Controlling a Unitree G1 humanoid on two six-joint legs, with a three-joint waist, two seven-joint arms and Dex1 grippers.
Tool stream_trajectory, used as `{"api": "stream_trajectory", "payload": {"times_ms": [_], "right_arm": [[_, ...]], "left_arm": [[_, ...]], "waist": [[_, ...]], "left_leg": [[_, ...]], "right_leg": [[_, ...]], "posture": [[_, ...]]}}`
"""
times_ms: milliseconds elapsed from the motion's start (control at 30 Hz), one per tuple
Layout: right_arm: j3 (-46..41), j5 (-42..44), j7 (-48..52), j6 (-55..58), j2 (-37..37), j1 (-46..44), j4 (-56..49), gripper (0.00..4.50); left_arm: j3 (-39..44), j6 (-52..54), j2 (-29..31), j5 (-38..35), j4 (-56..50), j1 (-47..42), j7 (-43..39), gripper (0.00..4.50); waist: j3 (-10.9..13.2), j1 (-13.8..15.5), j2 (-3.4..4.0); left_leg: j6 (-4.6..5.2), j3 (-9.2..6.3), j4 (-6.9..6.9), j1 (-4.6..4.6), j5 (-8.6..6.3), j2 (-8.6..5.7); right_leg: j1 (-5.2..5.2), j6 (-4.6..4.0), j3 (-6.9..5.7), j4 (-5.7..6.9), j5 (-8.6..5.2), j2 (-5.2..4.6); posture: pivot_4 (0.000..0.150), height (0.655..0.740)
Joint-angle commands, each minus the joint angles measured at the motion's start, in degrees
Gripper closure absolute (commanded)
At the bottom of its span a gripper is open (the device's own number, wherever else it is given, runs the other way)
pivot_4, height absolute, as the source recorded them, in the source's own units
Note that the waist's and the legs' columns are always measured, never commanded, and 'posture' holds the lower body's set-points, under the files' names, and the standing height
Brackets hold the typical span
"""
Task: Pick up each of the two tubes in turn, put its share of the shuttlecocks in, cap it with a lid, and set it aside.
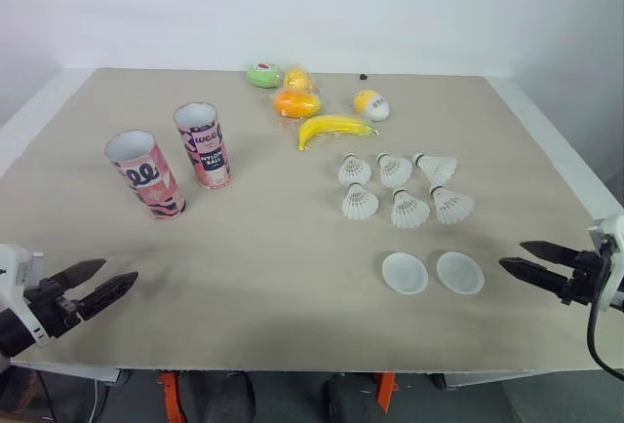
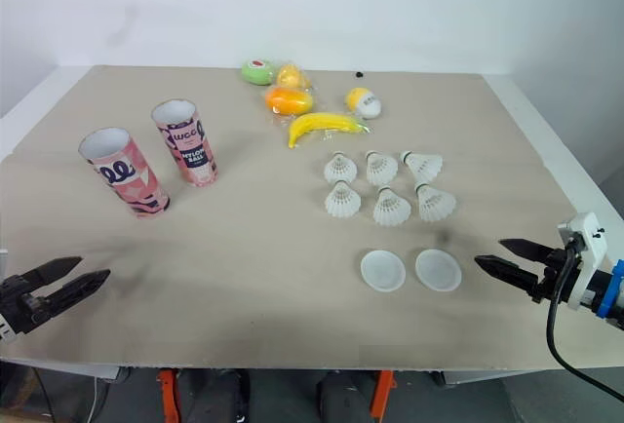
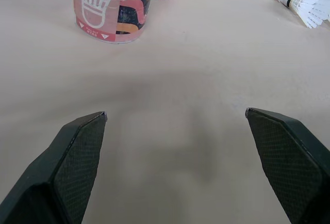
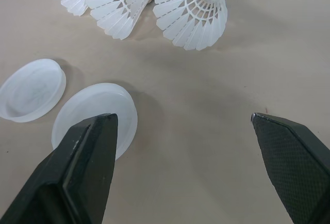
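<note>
Your left gripper (image 1: 118, 270) and right gripper (image 1: 512, 253) both gape empty at the six o'clock edge of the table (image 1: 273, 277), with open surface between them.

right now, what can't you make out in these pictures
Bottoms inside the near tube and far tube: head views, hidden by their own walls.
Dark speck by the table's far edge: too small to identify.
Shuttlecocks: right wrist view, top edge cuts off some.
One lid: same view, partly behind a finger of the right hand.
</note>
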Motion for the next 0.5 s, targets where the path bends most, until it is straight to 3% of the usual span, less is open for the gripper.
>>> {"api": "stream_trajectory", "payload": {"times_ms": [33,500], "right_arm": [[-1.40,0.79,-0.09,0.54,-0.25,0.47,-2.49,0.06],[-1.67,1.77,-0.91,2.32,0.98,1.74,-6.92,0.06]], "left_arm": [[1.95,-0.18,0.79,-1.18,0.22,-0.71,-0.30,0.00],[0.38,0.37,1.58,-0.50,2.27,-2.78,-1.83,0.00]], "waist": [[0.00,0.00,0.00],[0.00,0.01,0.00]], "left_leg": [[0.00,0.00,0.00,0.00,0.00,0.00],[-0.01,-0.01,0.00,0.00,-0.01,0.00]], "right_leg": [[0.00,0.00,0.00,0.00,0.00,0.00],[0.02,0.01,-0.01,0.00,-0.01,0.00]], "posture": [[0.150,0.7179],[0.150,0.7179]]}}
